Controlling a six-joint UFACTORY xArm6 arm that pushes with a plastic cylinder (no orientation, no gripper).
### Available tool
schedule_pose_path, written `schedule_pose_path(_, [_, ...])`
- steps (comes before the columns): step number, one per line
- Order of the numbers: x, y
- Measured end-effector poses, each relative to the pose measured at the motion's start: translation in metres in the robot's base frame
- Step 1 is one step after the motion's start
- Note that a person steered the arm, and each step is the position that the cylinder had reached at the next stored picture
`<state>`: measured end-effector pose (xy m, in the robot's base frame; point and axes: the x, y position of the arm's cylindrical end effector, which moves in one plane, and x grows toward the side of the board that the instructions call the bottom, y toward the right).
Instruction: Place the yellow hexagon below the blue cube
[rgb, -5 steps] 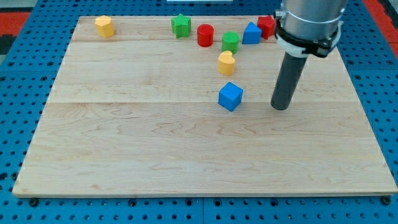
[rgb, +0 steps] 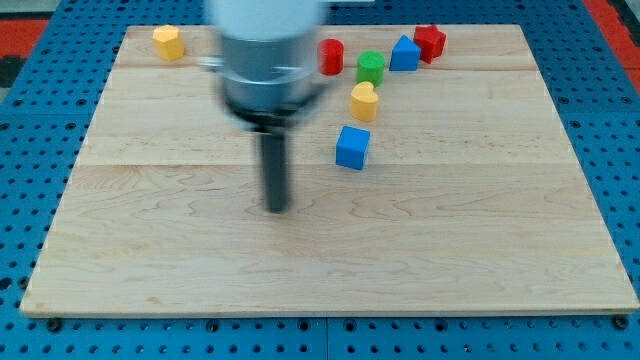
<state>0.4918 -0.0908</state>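
Wooden board (rgb: 330, 270) on blue pegboard (rgb: 20, 180). My tip (rgb: 277, 208), no pincer on it, sits at eight o'clock of the blue cube (rgb: 352, 147). Farther: two yellow blocks, one (rgb: 364, 101) at twelve o'clock of the cube, the other (rgb: 168, 42) far at ten; two red, one green, another blue.

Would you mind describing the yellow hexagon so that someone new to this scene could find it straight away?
Start at the wooden board and go to its far corner at the view's top left. The yellow hexagon sits there alone, well apart from the cluster at the view's top right. The only other yellow block lies in that cluster, just above the blue cube.
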Motion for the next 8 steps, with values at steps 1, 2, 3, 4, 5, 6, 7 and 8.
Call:
schedule_pose_path(1, [-0.062, -0.122])
schedule_pose_path(2, [-0.142, -0.192])
schedule_pose_path(3, [-0.23, -0.21])
schedule_pose_path(4, [-0.3, -0.195])
schedule_pose_path(5, [-0.298, -0.13])
schedule_pose_path(6, [-0.231, -0.097])
schedule_pose_path(7, [-0.166, -0.062])
schedule_pose_path(8, [-0.136, 0.013])
